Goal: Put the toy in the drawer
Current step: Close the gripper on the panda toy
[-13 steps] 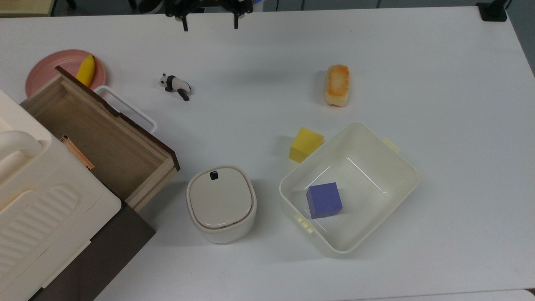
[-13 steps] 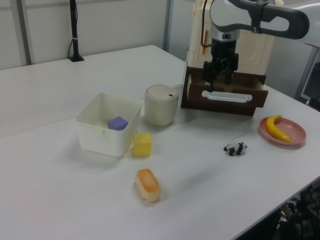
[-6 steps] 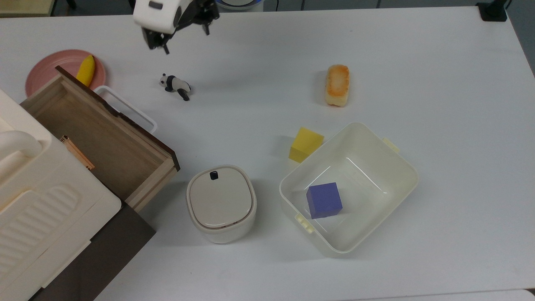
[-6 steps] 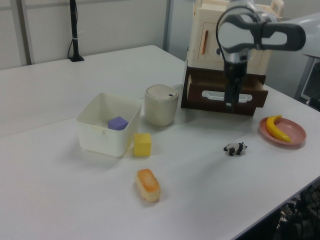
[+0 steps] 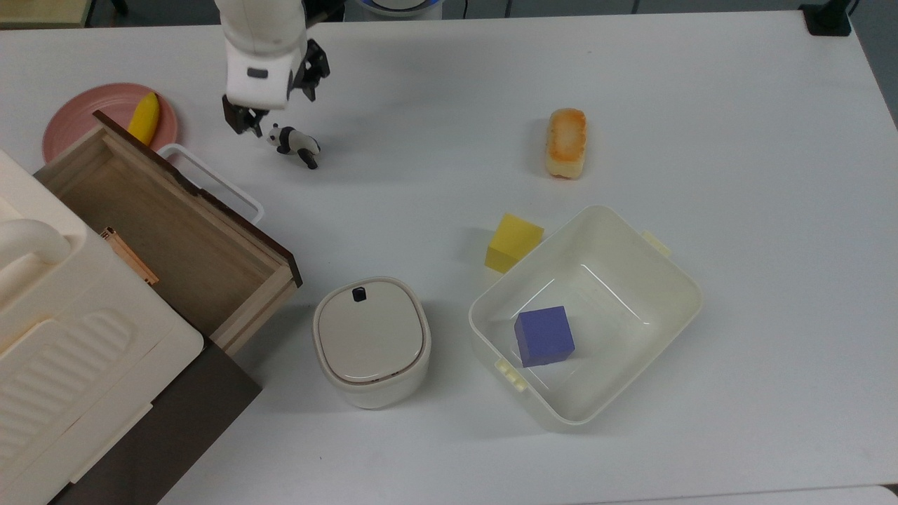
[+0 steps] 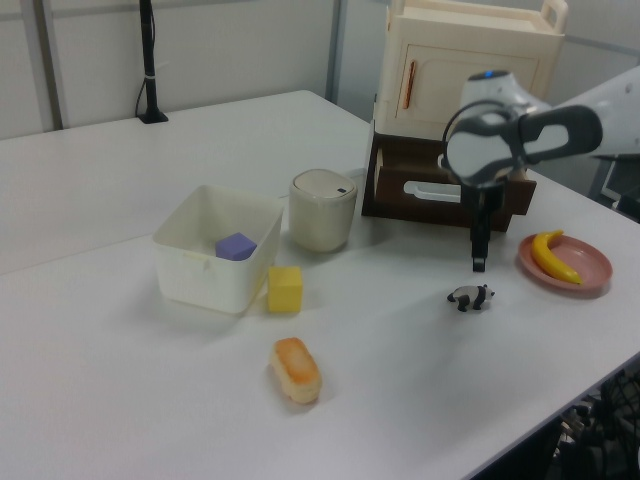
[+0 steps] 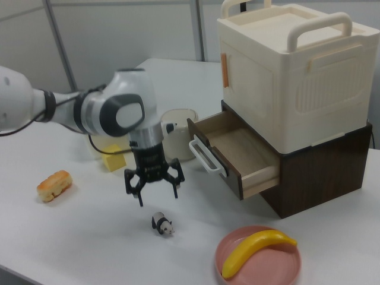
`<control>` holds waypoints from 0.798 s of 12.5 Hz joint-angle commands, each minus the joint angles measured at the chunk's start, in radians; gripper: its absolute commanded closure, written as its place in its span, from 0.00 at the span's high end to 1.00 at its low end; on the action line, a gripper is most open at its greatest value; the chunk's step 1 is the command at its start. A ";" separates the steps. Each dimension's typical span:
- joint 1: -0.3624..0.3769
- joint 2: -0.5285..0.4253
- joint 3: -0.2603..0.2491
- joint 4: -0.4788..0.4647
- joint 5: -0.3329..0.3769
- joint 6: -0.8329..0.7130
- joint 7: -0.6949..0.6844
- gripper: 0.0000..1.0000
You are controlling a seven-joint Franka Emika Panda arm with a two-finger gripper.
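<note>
The toy, a small black-and-white panda [image 5: 295,140], stands on the white table a short way off the open drawer's front. It also appears as the panda [image 6: 470,297] and the panda [image 7: 162,224]. The drawer [image 5: 161,224] is pulled out, a light wooden box with a dark front and a white loop handle [image 5: 210,182]; its inside looks bare. My gripper [image 7: 158,192] hangs open just above the panda, fingers pointing down and not touching it. In the top view the gripper [image 5: 275,105] sits over the panda's head end.
A pink plate [image 5: 84,116] with a banana [image 5: 144,118] lies beside the drawer. A bread roll [image 5: 565,142], a yellow cube [image 5: 513,242], a cream bin [image 5: 673,294] holding a purple cube [image 5: 544,335], and a lidded cream pot [image 5: 370,340] stand farther off.
The gripper has come in from the top view's upper edge, turned, and dropped down to just above the panda. The panda has not moved.
</note>
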 commanded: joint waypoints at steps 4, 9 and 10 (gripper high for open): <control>0.005 0.083 -0.003 -0.015 -0.060 0.042 -0.021 0.70; 0.006 0.103 -0.001 -0.015 -0.077 0.048 -0.021 0.49; 0.006 0.102 -0.001 -0.015 -0.078 0.054 -0.021 0.45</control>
